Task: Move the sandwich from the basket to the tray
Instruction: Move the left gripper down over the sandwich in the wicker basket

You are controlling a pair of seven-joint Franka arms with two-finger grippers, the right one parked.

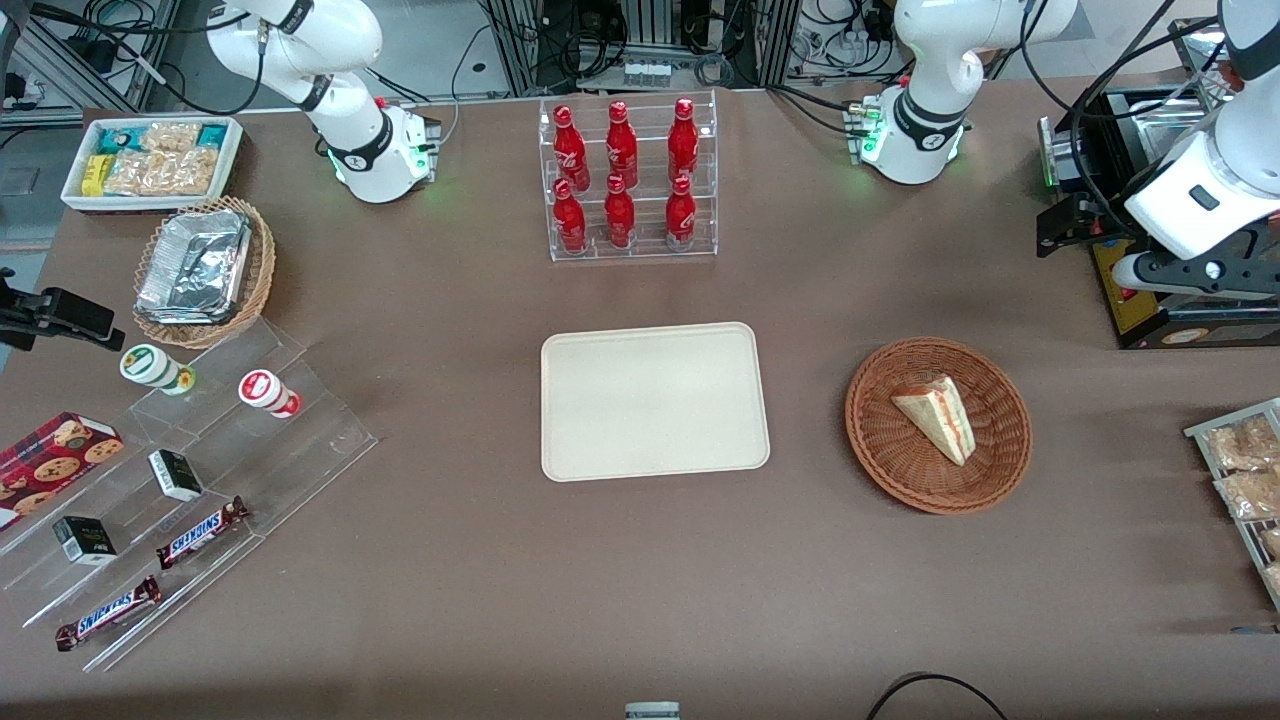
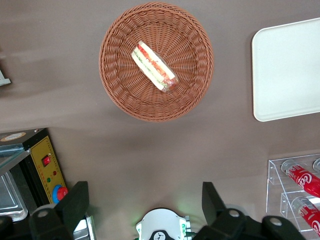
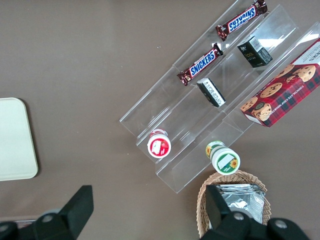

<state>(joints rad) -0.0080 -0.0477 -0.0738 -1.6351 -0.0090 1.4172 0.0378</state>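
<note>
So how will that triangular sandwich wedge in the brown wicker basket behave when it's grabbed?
The triangular sandwich wedge probably squashes easily: soft bread, layered filling. It looks clear-wrapped, so possibly slippery. The shallow brown wicker basket seems light and might shift. The gripper hangs open, well above the table.

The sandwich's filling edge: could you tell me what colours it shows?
Red and yellowish-green layers on the sandwich, clearest in the left wrist view.

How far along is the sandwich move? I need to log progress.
Nothing is done yet: the sandwich lies in the basket, and the tray holds nothing. The hand is open, high above the table, farther from the front camera than the basket, holding nothing. Reaching, grasping, carrying and placing all remain.
</note>
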